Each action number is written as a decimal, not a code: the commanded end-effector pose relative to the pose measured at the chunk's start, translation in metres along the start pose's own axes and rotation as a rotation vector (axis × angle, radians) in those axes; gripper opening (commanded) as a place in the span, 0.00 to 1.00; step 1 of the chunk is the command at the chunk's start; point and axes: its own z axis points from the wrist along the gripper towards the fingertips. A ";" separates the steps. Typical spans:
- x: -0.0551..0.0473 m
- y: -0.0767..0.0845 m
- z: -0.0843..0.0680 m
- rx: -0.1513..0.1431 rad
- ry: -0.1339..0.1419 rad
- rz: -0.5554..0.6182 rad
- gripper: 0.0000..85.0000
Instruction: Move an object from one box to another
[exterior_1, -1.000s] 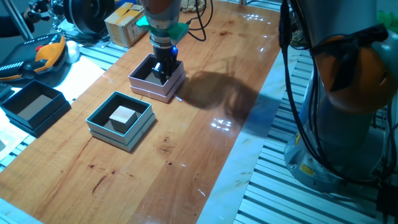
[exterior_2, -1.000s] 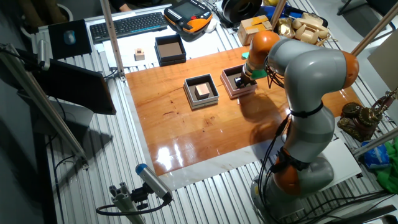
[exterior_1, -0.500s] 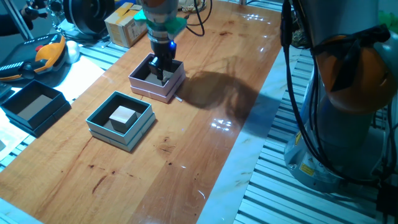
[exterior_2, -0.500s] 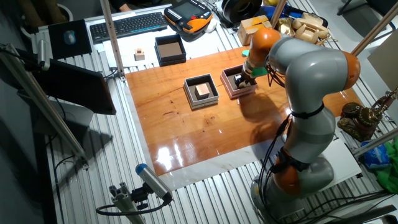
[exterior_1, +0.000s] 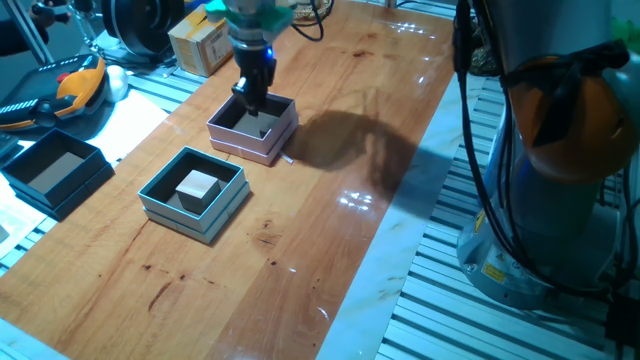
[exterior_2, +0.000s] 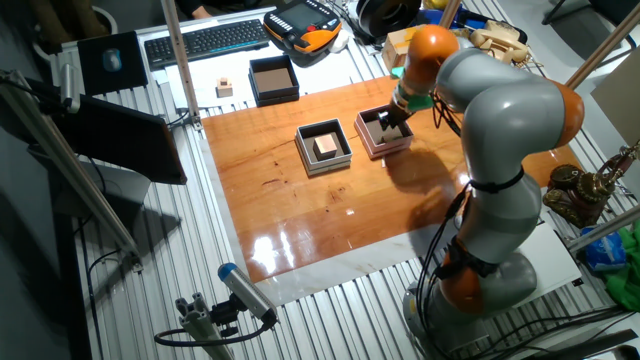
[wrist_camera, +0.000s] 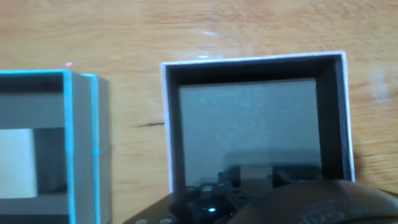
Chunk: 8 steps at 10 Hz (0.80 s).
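Observation:
The teal box (exterior_1: 185, 222) holds a pale wooden block (exterior_1: 197, 186) near the middle of the table; both also show in the other fixed view, teal box (exterior_2: 322, 168) and block (exterior_2: 324, 146). Behind it stands the pink box (exterior_1: 245, 147), also (exterior_2: 392, 149), with a small greyish object (exterior_1: 264, 131) on its floor. My gripper (exterior_1: 248, 102) hangs just above the pink box's back-left part, fingers apart and holding nothing. In the hand view the pink box's rim (wrist_camera: 166, 124) fills the middle, the small object (wrist_camera: 252, 172) lies low in it, and the teal box (wrist_camera: 68, 124) sits to the left.
A black box (exterior_1: 55, 170) sits off the table's left edge, also (exterior_2: 273, 78). A small wooden cube (exterior_2: 224, 88), a keyboard (exterior_2: 205, 40) and a cardboard box (exterior_1: 200, 40) lie beyond the table. The robot's base (exterior_1: 560, 150) stands at the right.
The gripper has risen out of the pink box and shifted slightly toward its back-left. The small object stays on the box floor.

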 end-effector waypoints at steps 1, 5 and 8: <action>-0.002 0.005 -0.007 0.002 0.011 -0.004 0.00; -0.010 0.041 -0.031 0.018 -0.005 -0.011 0.00; -0.010 0.076 -0.041 0.039 -0.041 0.013 0.00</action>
